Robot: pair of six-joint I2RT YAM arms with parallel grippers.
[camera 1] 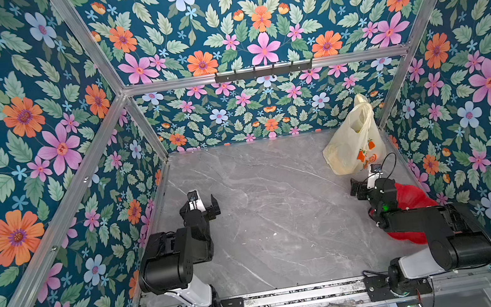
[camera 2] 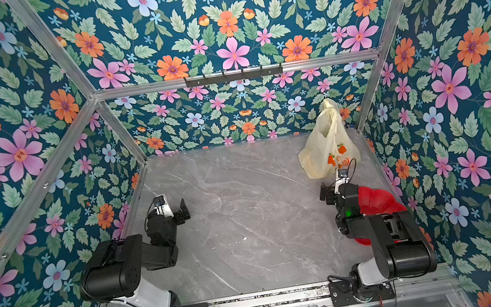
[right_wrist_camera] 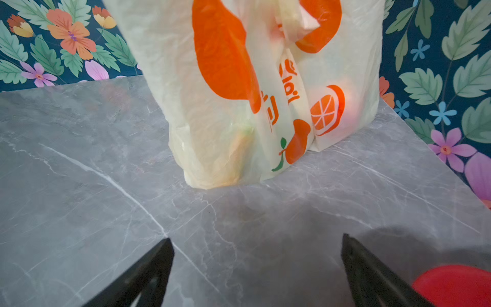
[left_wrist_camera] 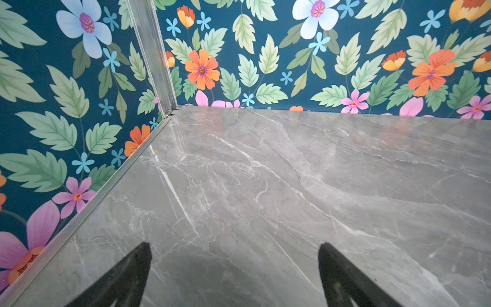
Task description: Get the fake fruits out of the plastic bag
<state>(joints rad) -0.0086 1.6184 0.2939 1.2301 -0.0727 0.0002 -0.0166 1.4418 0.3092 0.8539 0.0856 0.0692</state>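
Barely visible: fake fruits (right_wrist_camera: 240, 142), blurs inside plastic bag (camera 1: 351, 145); left pincer (left_wrist_camera: 235, 245), right pincer (right_wrist_camera: 257, 237) spread, empty.

One plastic bag (camera 1: 347, 145), one red dish (camera 1: 414, 198), two arms (camera 1: 168, 265) (camera 1: 440, 230); the fake fruits (right_wrist_camera: 241, 138) inside show too dimly to count.

A robot lab booth is indicated by floral panels (camera 1: 258, 27) in an aluminium frame (camera 1: 258, 71) around a table (camera 1: 280, 221) and arms (camera 1: 171, 264) bolted to a rail (camera 1: 301, 294).
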